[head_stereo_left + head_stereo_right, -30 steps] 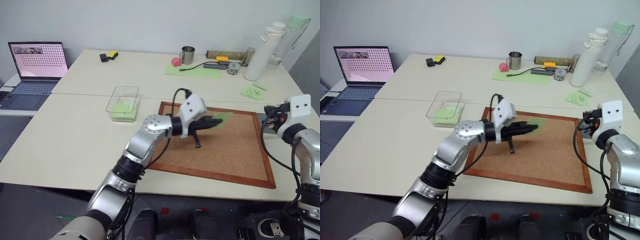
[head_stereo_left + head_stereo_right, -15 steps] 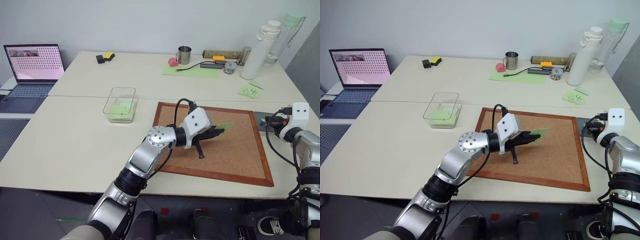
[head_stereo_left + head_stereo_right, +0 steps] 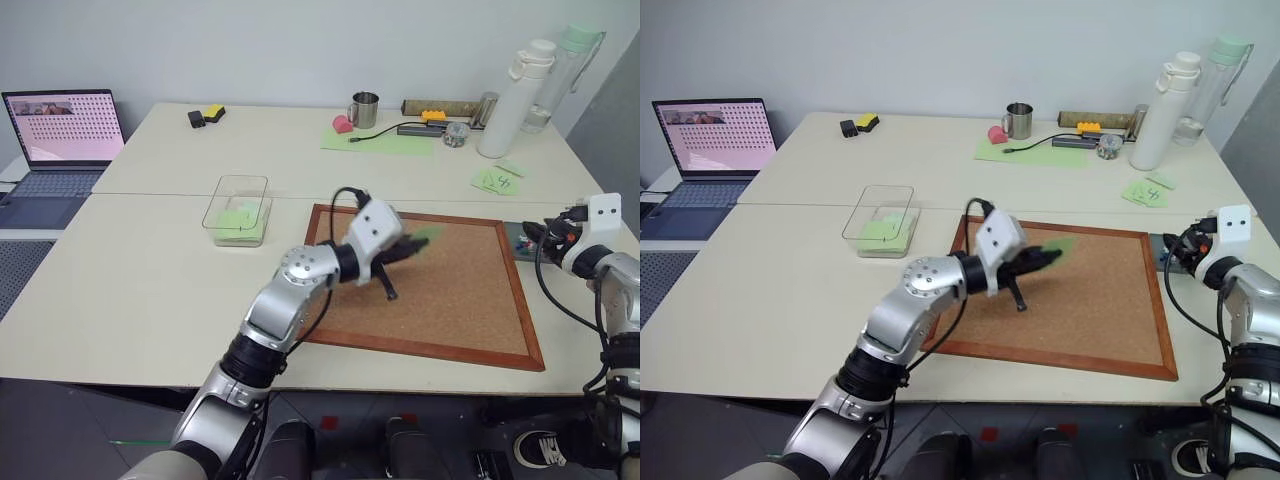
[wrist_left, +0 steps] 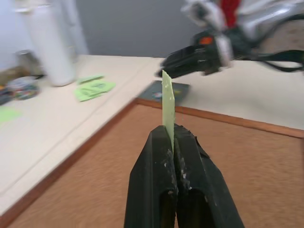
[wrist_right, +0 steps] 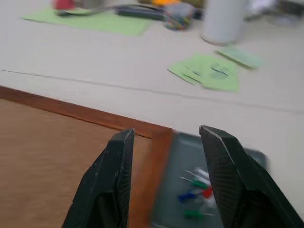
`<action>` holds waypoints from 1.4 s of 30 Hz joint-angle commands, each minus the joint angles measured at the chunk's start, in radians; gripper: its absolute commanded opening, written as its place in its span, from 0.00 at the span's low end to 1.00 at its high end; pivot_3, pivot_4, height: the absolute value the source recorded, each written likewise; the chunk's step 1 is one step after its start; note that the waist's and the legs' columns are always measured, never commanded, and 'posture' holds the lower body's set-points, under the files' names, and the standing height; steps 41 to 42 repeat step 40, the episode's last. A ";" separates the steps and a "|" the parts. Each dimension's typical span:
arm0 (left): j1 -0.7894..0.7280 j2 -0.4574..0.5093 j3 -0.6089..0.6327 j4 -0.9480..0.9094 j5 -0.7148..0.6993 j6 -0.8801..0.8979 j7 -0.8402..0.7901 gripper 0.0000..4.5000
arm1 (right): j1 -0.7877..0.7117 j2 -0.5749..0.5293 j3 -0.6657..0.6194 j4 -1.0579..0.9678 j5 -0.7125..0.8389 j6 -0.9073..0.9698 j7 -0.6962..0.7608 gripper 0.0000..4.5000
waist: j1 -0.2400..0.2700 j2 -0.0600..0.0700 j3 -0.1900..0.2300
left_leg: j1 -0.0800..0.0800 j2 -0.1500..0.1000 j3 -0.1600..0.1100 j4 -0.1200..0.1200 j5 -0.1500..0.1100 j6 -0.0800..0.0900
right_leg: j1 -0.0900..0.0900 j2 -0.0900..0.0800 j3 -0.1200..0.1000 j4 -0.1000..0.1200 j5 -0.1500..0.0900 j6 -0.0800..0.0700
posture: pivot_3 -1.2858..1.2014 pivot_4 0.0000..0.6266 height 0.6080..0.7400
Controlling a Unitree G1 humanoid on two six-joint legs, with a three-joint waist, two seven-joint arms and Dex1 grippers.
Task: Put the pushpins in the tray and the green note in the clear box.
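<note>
My left gripper (image 3: 406, 246) hovers over the corkboard (image 3: 450, 300), shut on the green note (image 3: 425, 235). In the left wrist view the note (image 4: 167, 102) stands edge-on out of the closed fingers (image 4: 159, 156). The clear box (image 3: 237, 207) sits off the board's far left corner with green paper inside. Beside the board's far right corner lies the grey tray (image 5: 166, 199) holding several pushpins (image 5: 194, 192). My right gripper (image 5: 168, 135) stands open just above that tray, nothing between its fingers (image 5: 116, 161).
A laptop (image 3: 60, 125) stands at the far left. Along the back are a metal mug (image 3: 364, 108), a pale green sheet (image 3: 375, 140) with a cable, and a white bottle (image 3: 505, 100). Loose green notes (image 3: 492, 180) lie behind the tray.
My left gripper has turned a little in place over the corkboard, carrying the green note. The right hand stays by the tray.
</note>
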 commanded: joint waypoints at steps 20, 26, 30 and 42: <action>-0.208 0.211 0.202 0.546 0.254 -0.175 0.418 0.23 | 0.182 0.081 0.106 -0.910 0.452 0.400 -0.257 0.51 | 0.038 -0.006 0.002 | -0.002 -0.002 -0.002 0.000 0.000 0.000 | 0.000 -0.003 -0.004 -0.002 0.001 0.001 | 0.52 0.24 1.00; -0.180 0.184 0.192 0.431 0.178 -0.184 0.290 0.44 | 0.214 0.063 0.076 -0.920 0.450 0.392 -0.292 0.51 | 0.030 -0.006 0.002 | -0.002 -0.001 -0.001 0.000 0.000 0.000 | 0.000 -0.003 -0.003 -0.002 0.001 0.001 | 0.52 0.24 1.00; -0.104 0.221 0.143 0.236 0.064 -0.095 0.029 0.44 | 0.256 0.029 0.034 -0.896 0.431 0.370 -0.267 0.51 | 0.030 -0.006 0.002 | -0.002 -0.001 -0.001 0.000 0.000 0.000 | 0.000 -0.003 -0.003 -0.002 0.001 0.001 | 0.52 0.24 1.00; 0.217 0.447 0.090 -0.152 -0.119 0.077 -0.337 0.44 | 0.380 -0.018 0.030 -0.877 0.348 0.359 -0.277 0.51 | 0.008 -0.005 0.002 | -0.001 0.001 -0.001 0.000 0.000 0.000 | 0.000 -0.002 -0.002 -0.001 -0.001 -0.003 | 0.52 0.24 1.00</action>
